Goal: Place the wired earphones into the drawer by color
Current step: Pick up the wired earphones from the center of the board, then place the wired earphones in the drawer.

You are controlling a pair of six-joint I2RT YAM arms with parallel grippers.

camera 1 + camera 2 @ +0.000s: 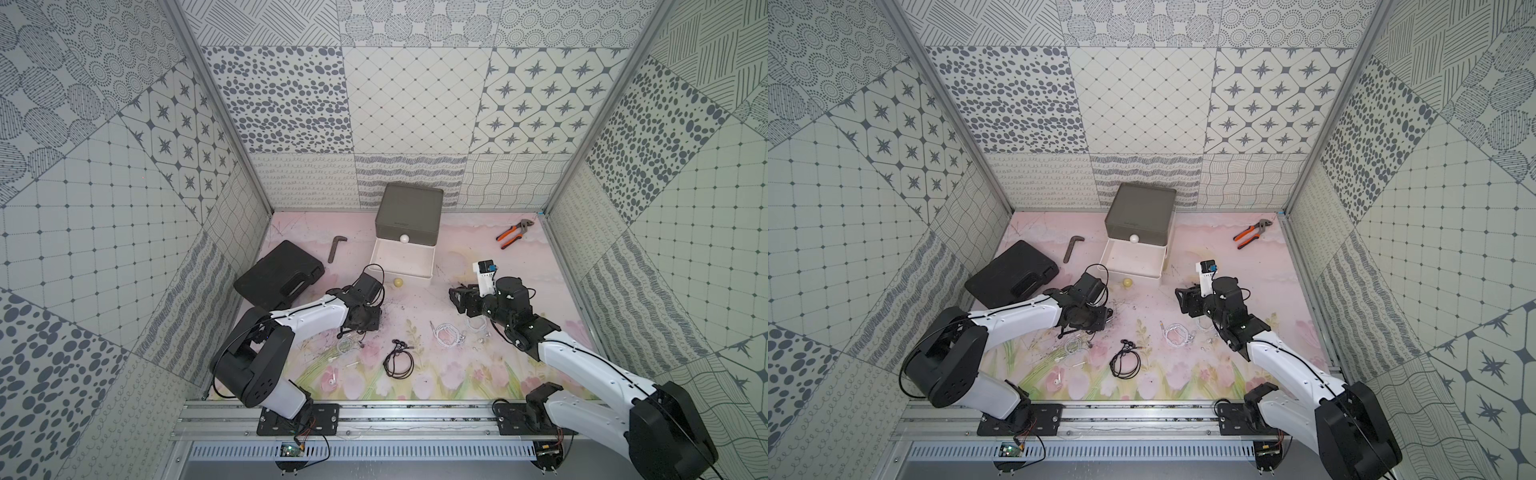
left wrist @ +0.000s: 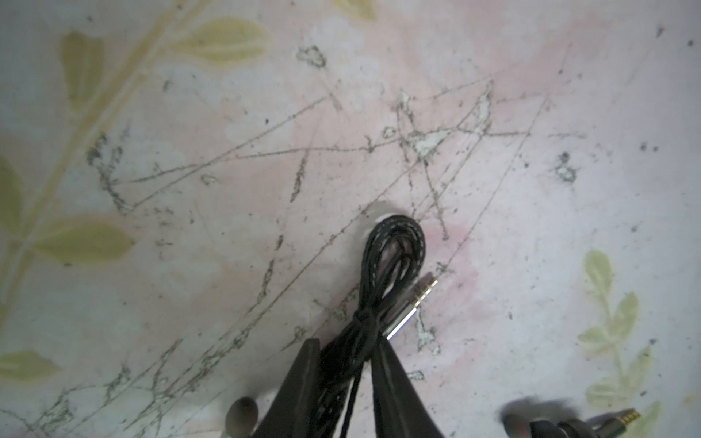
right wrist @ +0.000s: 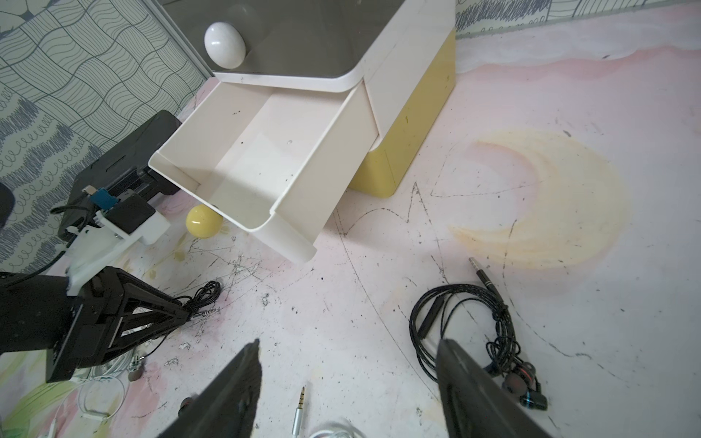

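One-handed at present: pinches a black bundle (image 2: 394, 246) of earphone cable in the left gripper (image 2: 345, 341), with both fingers drawn tight on the tied middle and the loop and jack plug (image 2: 409, 307) poking out past the tips. Has it low on the mat (image 1: 457, 374), near and left of the drawer (image 1: 409, 208); cannot tell whether lifted clear. Holds the right gripper (image 3: 349, 343) spread wide, low over the mat right of centre, with nothing between its fingers.

Just near of the left gripper: left white bundle (image 1: 345, 344). Just beside the right gripper, on its far side: right black bundle (image 3: 500, 343); on its near side, partly under the arm: right white bundle (image 1: 449, 333). Between the two arms, nearer the front edge: mid black bundle (image 1: 399, 358). Makes five outside the drawer, counting the pinched one; no red one made out.

Farther off, at the far middle: drawer with white tier (image 3: 326, 163) pulled out and bare inside, grey tier (image 1: 419, 232) above and yellow tier (image 3: 409, 125) below pushed in, contents hidden.

Hardly begun, it seems: nothing visibly stowed. Left to do, most likely: carry the black bundle over, open a tier for black, drop it in, then sort every other bundle likewise, whites apart from blacks.
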